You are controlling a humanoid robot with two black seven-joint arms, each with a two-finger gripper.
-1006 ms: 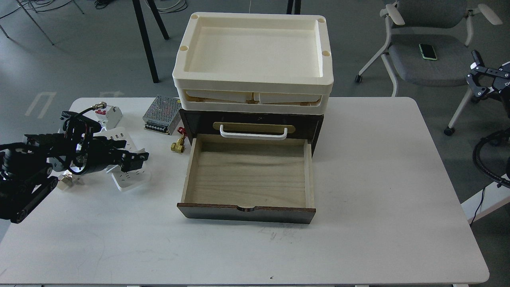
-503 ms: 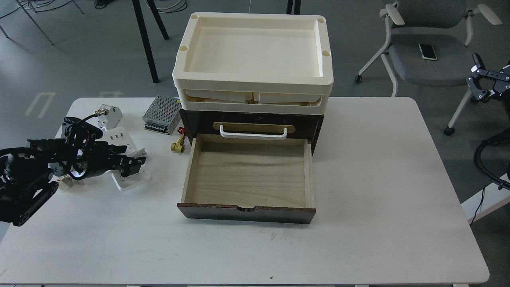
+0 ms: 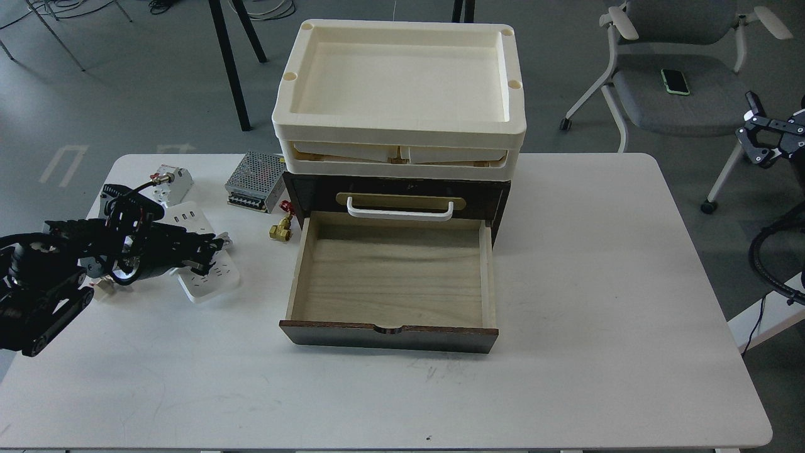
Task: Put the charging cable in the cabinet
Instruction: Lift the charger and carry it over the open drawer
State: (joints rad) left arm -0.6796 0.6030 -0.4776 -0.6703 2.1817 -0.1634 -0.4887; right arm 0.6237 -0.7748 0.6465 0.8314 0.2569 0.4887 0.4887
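The charging cable (image 3: 210, 280), a white power strip with cord round its middle, lies on the white table (image 3: 597, 283) at the left. My left gripper (image 3: 212, 246) is down on its middle, fingers drawn together across it; the middle is hidden under them. The strip still rests on the table. The cabinet (image 3: 396, 189), dark brown, stands at the table's centre with its pale wood drawer (image 3: 390, 283) pulled out and empty; a white handle (image 3: 399, 211) is on the closed drawer above. My right gripper (image 3: 764, 141) hangs off the table's right edge, small and dark.
Cream plastic trays (image 3: 399, 119) are stacked on the cabinet. A silver perforated power supply (image 3: 255, 179), a brass fitting (image 3: 281, 231) and a small white breaker (image 3: 173, 179) lie left of the cabinet. A grey chair (image 3: 673, 88) with a phone stands behind right.
My left gripper has dropped onto the power strip and its fingers have narrowed across it; the strip's near end shifted slightly. The right gripper drifted a little at the frame edge.
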